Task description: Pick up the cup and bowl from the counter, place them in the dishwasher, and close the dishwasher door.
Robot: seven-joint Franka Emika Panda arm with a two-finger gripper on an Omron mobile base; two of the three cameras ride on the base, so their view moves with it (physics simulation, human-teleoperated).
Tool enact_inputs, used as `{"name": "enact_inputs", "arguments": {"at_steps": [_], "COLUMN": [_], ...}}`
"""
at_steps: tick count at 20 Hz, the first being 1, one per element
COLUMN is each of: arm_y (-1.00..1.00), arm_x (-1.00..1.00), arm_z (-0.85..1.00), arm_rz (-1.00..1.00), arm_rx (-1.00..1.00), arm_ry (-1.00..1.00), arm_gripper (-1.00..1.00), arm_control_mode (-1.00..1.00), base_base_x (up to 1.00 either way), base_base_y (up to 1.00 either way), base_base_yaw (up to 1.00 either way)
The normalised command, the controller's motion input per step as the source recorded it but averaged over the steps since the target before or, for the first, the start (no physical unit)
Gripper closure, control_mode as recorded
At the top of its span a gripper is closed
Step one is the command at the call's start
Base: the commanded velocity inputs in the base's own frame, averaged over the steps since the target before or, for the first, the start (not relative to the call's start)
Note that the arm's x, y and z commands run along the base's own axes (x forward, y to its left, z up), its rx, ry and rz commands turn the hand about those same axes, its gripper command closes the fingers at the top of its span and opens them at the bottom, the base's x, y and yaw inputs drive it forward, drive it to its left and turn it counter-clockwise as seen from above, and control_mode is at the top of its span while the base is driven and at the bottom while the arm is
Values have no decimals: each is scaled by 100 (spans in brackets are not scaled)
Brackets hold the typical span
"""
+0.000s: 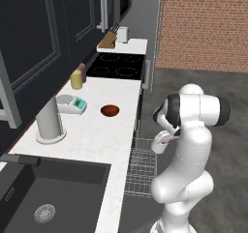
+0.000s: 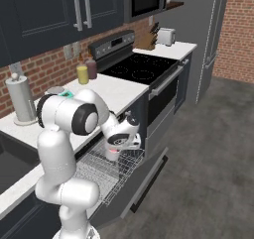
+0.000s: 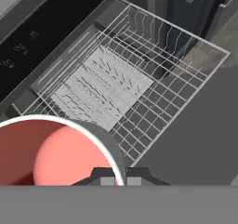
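Observation:
My gripper [image 1: 162, 140] is shut on the rim of the white cup [image 1: 158, 144], which I hold upright just above the pulled-out wire rack [image 1: 141, 167] of the dishwasher. In the right base view the cup [image 2: 112, 154] hangs under the gripper [image 2: 117, 146] over the rack [image 2: 104, 173], above the lowered dishwasher door [image 2: 146, 179]. In the hand view the cup's red-pink inside [image 3: 46, 155] shows at lower left, beside the gripper [image 3: 120, 181], with the rack [image 3: 116, 83] below. The reddish-brown bowl [image 1: 110, 110] sits on the white counter [image 1: 92, 138].
On the counter stand a tall grey cylinder [image 1: 49, 121], a small scale [image 1: 71, 104] and a yellow canister [image 1: 76, 80]. The black sink [image 1: 48, 198] lies near, the cooktop [image 1: 117, 65] farther back. The open door [image 2: 146, 179] juts into the floor space.

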Motion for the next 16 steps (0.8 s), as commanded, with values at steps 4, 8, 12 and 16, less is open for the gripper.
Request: {"name": "enact_inputs", "arguments": {"at_steps": [4,8,12,16], "arm_y": [-5,-19,-19,3], "arm_x": [52,46,28,41], "arm_z": [-34,-43,-29,-20], "arm_rz": [27,26,28,13], "arm_rx": [0,2,2,0], "arm_ry": [-18,-10,-8,-3], "arm_gripper": [100,100,100,100], "arm_control_mode": [-100,-100,-100,-100], "base_base_x": [0,0,0,0], "base_base_y": [0,0,0,0], "base_base_yaw": [0,0,0,0]}}
